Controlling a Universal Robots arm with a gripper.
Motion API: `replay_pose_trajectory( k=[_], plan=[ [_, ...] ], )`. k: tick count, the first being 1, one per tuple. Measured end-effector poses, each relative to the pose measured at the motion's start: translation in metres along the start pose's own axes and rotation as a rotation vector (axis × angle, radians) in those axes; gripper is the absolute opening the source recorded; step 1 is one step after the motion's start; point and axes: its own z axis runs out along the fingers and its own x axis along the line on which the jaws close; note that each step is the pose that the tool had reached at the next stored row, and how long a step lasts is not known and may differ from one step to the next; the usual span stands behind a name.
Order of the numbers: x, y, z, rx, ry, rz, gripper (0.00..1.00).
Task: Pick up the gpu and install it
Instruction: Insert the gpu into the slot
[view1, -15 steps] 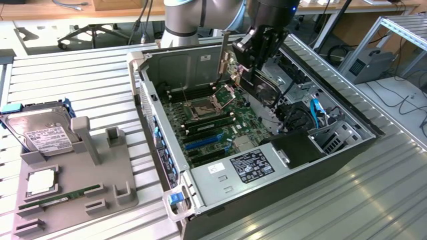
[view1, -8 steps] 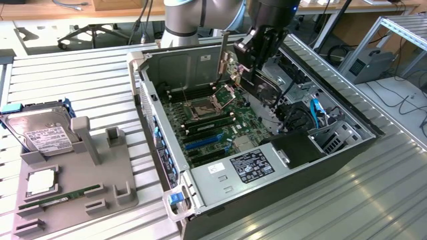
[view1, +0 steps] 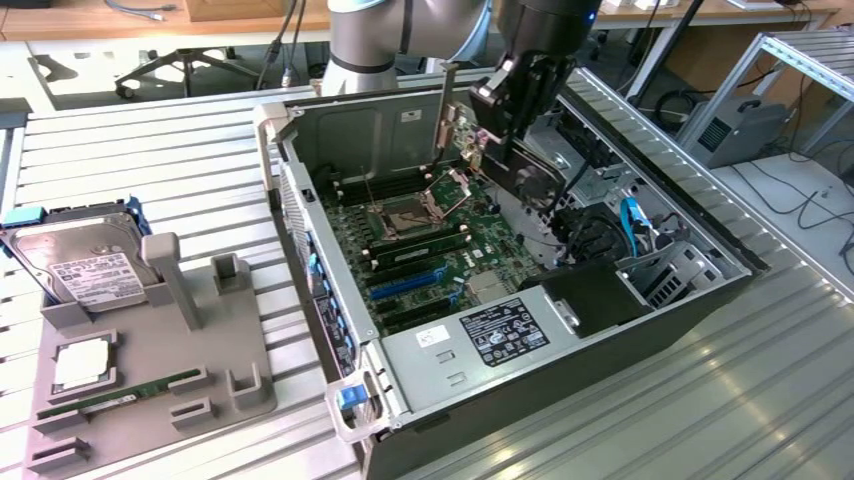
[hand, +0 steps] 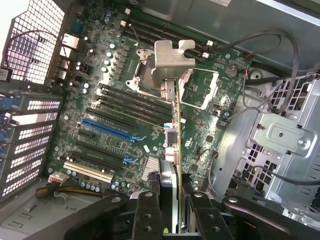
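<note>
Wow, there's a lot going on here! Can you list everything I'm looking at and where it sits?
Slatted metal table: one, silver, under everything.
Open computer case: one, black and grey, on the table.
Green motherboard: one, inside the case, with blue and black slots.
Grey plastic parts holder: one, on the exterior view's left of the case.
Silver hard drive with white label: one, at the holder's far end.
Square silver processor chip: one, on the holder.
Narrow green memory stick: one, on the holder.
Black expansion card with pale metal bracket: one, held above the motherboard.
Robot arm: one, grey, behind the case.
Hand: one, black, shut on the card.
</note>
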Motion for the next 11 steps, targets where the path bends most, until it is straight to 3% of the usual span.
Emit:
replay_pose_trajectory(
  k=[11],
  plan=[
    [-0.0017, -0.0006, 0.0001, -0.0014, -0.0013, -0.049, 0.27]
  ],
)
